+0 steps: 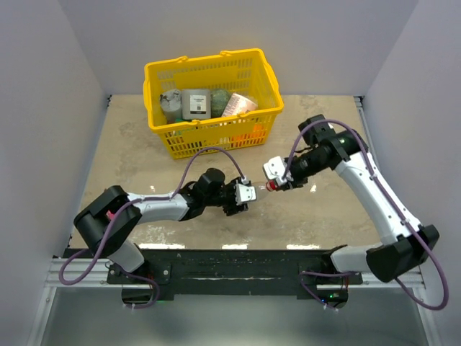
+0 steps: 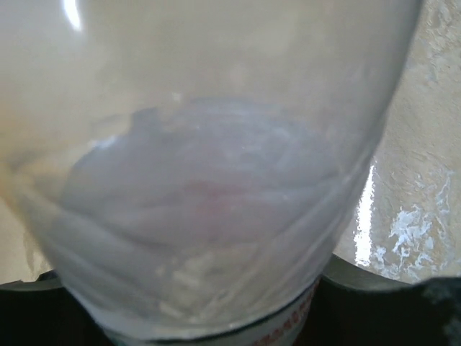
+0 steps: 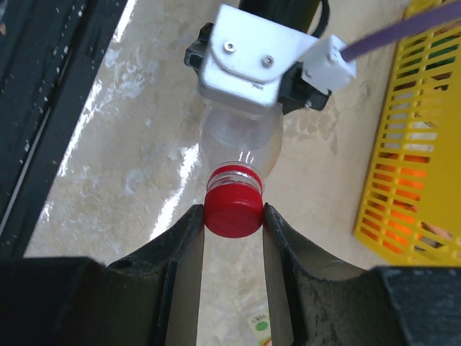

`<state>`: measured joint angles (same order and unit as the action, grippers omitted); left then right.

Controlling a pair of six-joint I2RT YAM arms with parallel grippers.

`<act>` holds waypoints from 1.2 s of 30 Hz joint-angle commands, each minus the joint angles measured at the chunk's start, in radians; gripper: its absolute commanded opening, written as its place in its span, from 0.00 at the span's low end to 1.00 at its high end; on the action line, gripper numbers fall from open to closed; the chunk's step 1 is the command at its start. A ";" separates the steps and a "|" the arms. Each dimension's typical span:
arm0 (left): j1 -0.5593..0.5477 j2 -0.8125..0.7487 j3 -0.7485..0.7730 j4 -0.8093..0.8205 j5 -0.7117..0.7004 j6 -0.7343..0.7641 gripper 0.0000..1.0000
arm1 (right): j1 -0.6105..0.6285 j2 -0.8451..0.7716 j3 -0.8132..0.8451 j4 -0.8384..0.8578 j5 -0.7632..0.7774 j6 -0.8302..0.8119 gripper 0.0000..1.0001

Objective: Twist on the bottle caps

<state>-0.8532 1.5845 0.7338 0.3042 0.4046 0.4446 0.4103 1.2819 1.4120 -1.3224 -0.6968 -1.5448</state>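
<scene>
My left gripper (image 1: 246,193) is shut on a clear bottle (image 1: 259,189) and holds it sideways above the table, neck towards the right arm. In the left wrist view the bottle (image 2: 216,180) fills the frame, with a red-printed label edge at the bottom. My right gripper (image 3: 232,216) is shut on the red cap (image 3: 232,210), which sits on the bottle's neck (image 3: 241,137). The cap also shows in the top view (image 1: 271,186) between the two grippers. The white caps and the other bottles are out of view.
A yellow basket (image 1: 212,101) of jars and packets stands at the back, just beyond both grippers; its side shows in the right wrist view (image 3: 410,144). A small green-printed label (image 3: 261,328) lies on the table below the right fingers. Walls close in both sides.
</scene>
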 commanded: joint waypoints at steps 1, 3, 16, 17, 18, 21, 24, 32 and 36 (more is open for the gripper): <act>-0.009 -0.064 -0.083 0.372 -0.070 -0.104 0.00 | 0.001 0.128 0.105 -0.032 -0.012 0.282 0.02; -0.012 -0.048 -0.076 0.401 -0.122 -0.116 0.00 | 0.002 0.177 0.152 -0.060 -0.018 0.354 0.00; -0.044 0.032 0.019 0.415 -0.308 -0.122 0.00 | 0.101 0.214 0.214 0.037 0.213 0.787 0.00; -0.049 0.035 0.016 0.433 -0.319 -0.119 0.00 | 0.101 0.244 0.225 0.034 0.229 0.860 0.00; -0.056 0.038 0.018 0.440 -0.331 -0.115 0.00 | 0.101 0.260 0.237 0.025 0.252 0.888 0.00; -0.070 0.058 0.022 0.472 -0.394 -0.127 0.00 | 0.101 0.322 0.272 0.017 0.315 1.026 0.00; -0.079 0.078 0.032 0.496 -0.443 -0.158 0.00 | 0.102 0.364 0.308 -0.001 0.376 1.163 0.00; -0.092 0.123 0.049 0.526 -0.463 -0.236 0.00 | 0.102 0.347 0.326 -0.012 0.392 1.273 0.00; -0.083 0.121 0.018 0.545 -0.452 -0.325 0.00 | 0.101 0.350 0.346 -0.011 0.414 1.272 0.00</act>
<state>-0.9382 1.7363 0.7010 0.6037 -0.0422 0.2584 0.4965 1.6356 1.7279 -1.3266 -0.2920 -0.3443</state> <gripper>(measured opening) 0.606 0.367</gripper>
